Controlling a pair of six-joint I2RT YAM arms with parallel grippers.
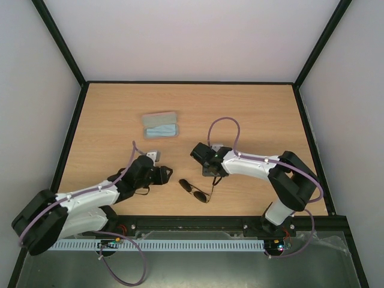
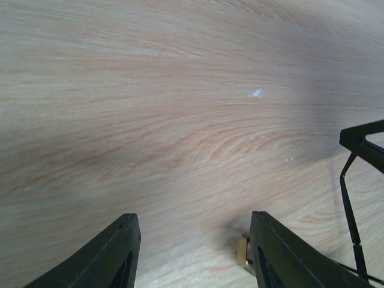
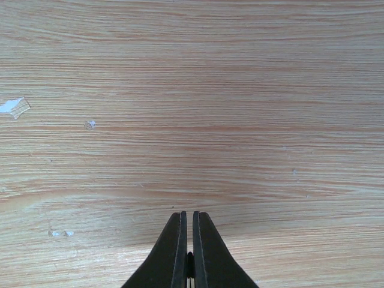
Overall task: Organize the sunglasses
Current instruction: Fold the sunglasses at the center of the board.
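Observation:
The sunglasses [image 1: 194, 188] lie on the wooden table near the front edge, between the two arms. One thin temple arm runs up and to the right toward my right gripper [image 1: 210, 170]. In the right wrist view, my right gripper [image 3: 189, 215] is shut with a small dark sliver pinched between its fingers, which looks like that temple arm. My left gripper [image 1: 167, 174] is open just left of the sunglasses. In the left wrist view, the left gripper [image 2: 192, 223] holds nothing, and a small tan piece [image 2: 242, 252] lies by its right finger.
A grey oblong case [image 1: 160, 117] lies at the back centre-left, with a light blue cloth [image 1: 162, 131] against its near side. A thin dark wire [image 2: 348, 198] and a black bar cross the right edge of the left wrist view. A black frame rims the table [image 1: 108, 120].

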